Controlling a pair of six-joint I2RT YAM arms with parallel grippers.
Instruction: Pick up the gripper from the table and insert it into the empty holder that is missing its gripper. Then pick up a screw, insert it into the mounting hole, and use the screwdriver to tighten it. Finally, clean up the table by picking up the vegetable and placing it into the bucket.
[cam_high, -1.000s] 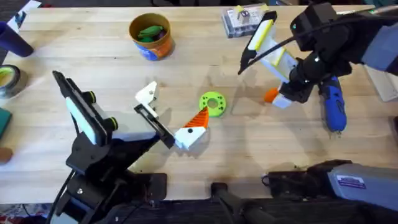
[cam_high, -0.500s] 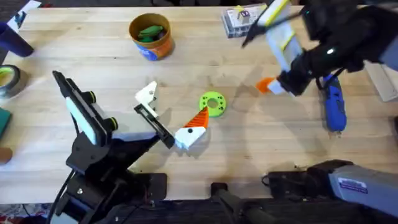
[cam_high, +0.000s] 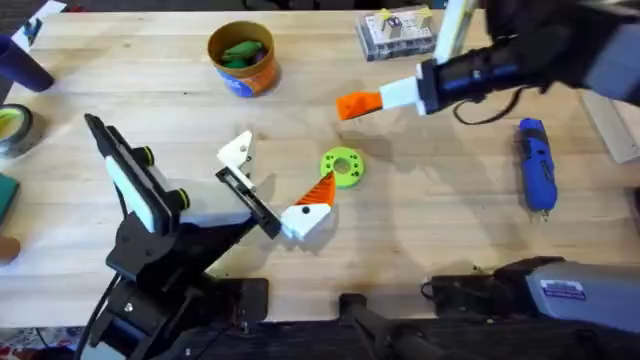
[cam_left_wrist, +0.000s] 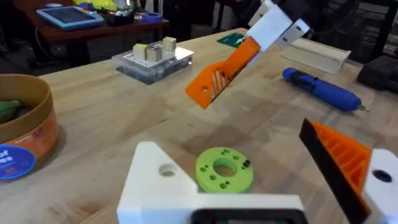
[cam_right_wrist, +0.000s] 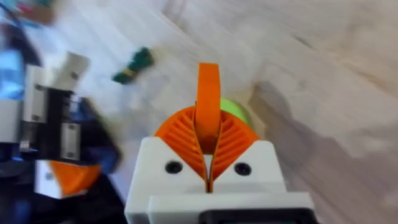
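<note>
The first step is in hand: the right gripper is clamped on the orange gripper, carried in the air above the table; next it must reach the holder and seat the white base there; the green ring lies between; the left gripper is open and still; the screwdriver and bucket wait aside.
</note>
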